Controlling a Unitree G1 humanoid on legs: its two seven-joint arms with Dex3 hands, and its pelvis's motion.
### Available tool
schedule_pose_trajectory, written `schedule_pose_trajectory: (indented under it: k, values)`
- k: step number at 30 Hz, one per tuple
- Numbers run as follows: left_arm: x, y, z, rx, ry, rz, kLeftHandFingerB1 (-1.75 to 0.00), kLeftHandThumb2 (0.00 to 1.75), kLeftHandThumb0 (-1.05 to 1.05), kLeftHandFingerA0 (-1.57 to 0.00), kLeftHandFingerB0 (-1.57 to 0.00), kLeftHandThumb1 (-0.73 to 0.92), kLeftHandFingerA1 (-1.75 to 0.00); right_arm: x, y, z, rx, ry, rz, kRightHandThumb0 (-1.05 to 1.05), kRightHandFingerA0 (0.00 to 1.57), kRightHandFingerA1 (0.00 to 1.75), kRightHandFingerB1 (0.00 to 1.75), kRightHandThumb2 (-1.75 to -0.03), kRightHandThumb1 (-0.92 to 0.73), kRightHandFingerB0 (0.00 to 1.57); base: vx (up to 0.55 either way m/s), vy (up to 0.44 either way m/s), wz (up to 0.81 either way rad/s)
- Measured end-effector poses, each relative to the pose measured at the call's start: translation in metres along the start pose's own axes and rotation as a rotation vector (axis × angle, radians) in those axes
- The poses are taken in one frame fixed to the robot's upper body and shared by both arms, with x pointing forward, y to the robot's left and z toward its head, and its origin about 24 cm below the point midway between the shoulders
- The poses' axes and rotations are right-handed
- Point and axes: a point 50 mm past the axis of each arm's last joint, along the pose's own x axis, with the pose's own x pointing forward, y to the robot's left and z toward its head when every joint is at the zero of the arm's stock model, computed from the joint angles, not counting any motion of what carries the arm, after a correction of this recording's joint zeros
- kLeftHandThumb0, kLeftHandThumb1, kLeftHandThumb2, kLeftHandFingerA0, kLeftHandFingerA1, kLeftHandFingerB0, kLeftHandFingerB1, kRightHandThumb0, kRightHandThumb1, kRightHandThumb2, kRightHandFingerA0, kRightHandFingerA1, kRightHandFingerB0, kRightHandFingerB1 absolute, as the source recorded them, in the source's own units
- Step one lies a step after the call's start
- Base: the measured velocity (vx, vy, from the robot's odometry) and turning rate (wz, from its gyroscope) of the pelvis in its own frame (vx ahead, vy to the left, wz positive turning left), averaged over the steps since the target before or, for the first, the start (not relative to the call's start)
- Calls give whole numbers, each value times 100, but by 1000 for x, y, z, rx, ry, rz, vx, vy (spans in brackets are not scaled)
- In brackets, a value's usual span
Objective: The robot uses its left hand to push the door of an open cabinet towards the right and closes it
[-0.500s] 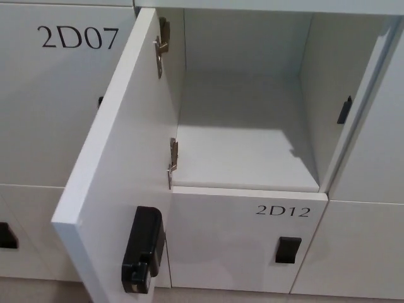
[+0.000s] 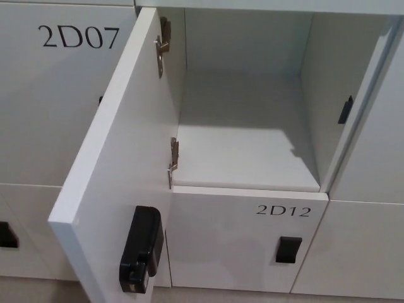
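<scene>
We see a bank of white lockers from above, and the door (image 2: 123, 158) of one cabinet (image 2: 246, 136) stands wide open, swung out toward us on its left side. Two metal hinges hold it to the cabinet's left wall: the upper hinge (image 2: 163, 44) near the top corner and the lower hinge (image 2: 172, 161) just above the cabinet floor. A black lock (image 2: 140, 249) sits on the door's inner face, close to its free edge at the bottom of the view. The cabinet's floor and walls are bare white, with a small black catch (image 2: 344, 109) on the right wall. Behind the door lies the locker marked 2D07 (image 2: 77, 36); below the opening is the locker 2D12 (image 2: 283, 211), with a black handle (image 2: 288, 249), which seems to be a recessed pull. Neither robot hand appears in the view, so we cannot tell how their fingers stand.
</scene>
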Motion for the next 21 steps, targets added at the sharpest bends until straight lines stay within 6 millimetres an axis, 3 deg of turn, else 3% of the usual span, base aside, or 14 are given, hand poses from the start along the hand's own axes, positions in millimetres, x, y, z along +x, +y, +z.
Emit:
schedule_pose_trajectory:
  k: [1, 2, 4, 5, 6, 7, 10, 14, 21]
  values:
    - [4, 2, 10, -3, -42, 8, -27, 69, -75, -26, -18, 91, -30, 1, -1, 3, 0, -10, -3, -62, 31, 36, 30, -67, -91, 22, 0, 0, 0]
    - [7, 3, 15, -4, -68, 13, -47, 109, -35, 0, 0, 53, -49, 2, -1, 4, 1, -15, -3, -63, 31, 37, 30, -67, -91, 21, 0, 0, 0]
    - [17, 12, 47, 6, -201, 38, -47, 109, -35, 0, 0, 53, -49, 3, -2, 9, 3, -29, -7, -63, 31, 37, 31, -67, -92, 21, 0, 0, 0]
    - [19, 13, 52, 8, -221, 42, -41, 104, -80, -9, -9, 71, -43, 4, -2, 10, 4, -31, -8, -62, 31, 37, 31, -67, -91, 21, 0, 0, 0]
    - [24, 18, 68, 14, -278, 52, -41, 104, -80, -9, -9, 71, -43, 4, -3, 11, 6, -37, -11, -62, 31, 37, 31, -67, -91, 21, 0, 0, 0]
    - [28, 23, 88, 23, -346, 64, -47, 110, -35, -1, 0, 55, -49, 5, -3, 14, 8, -45, -14, -63, 31, 37, 31, -67, -92, 21, 0, 0, 0]
    - [34, 30, 127, 42, -478, 80, -46, 112, -34, 0, 0, 59, -48, 6, -5, 17, 15, -55, -22, -62, 30, 37, 31, -68, -92, 21, 0, 0, 0]
    - [33, 31, 208, 100, -742, 73, -47, 111, -34, 0, 0, 56, -48, 9, -7, 25, 20, -76, -38, -62, 30, 37, 31, -68, -92, 21, 0, 0, 0]
    - [13, 10, 284, 234, -981, 9, -47, 110, -35, 0, 0, 53, -47, 11, -10, 33, 32, -100, -56, -63, 32, 38, 32, -68, -92, 23, 0, 0, 0]
